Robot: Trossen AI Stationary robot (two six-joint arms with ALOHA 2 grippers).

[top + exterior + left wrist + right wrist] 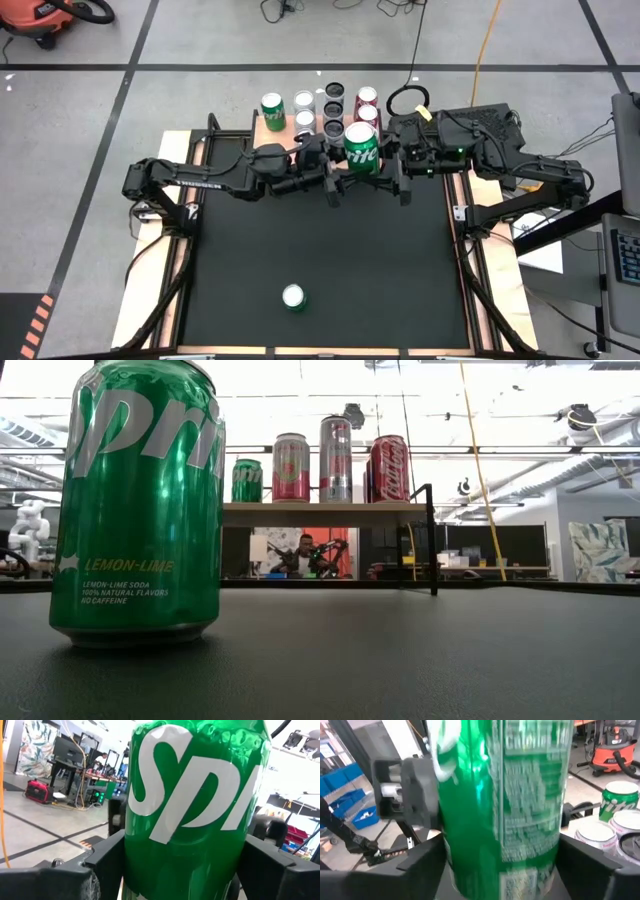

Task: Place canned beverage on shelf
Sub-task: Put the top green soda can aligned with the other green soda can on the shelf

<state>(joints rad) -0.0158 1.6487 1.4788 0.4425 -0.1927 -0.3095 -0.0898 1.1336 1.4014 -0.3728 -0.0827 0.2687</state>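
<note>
A green lemon-lime soda can hangs upright high above the black table, between my two grippers. My left gripper reaches it from the table's left and my right gripper from the right; both are shut on it. The can fills both wrist views. The shelf, a wooden plank on black legs, stands at the table's far edge with several cans upright on its top. Another green can stands on its base near the table's front edge. My left gripper pinches the can's round wall between its two fingers, one on each side. The fingers come about level from the table's left. The can is upright and lifted clear of the table. My right gripper has the same can between its two fingers, which meet the wall on opposite sides. It comes about level from the table's right, facing the left gripper. The can stays upright in the air.
Wooden rails run along the table's left and right sides. The black top between the arms and the near can is bare. A black upright post stands by the shelf's right end. Cables and a vacuum lie on the floor beyond.
</note>
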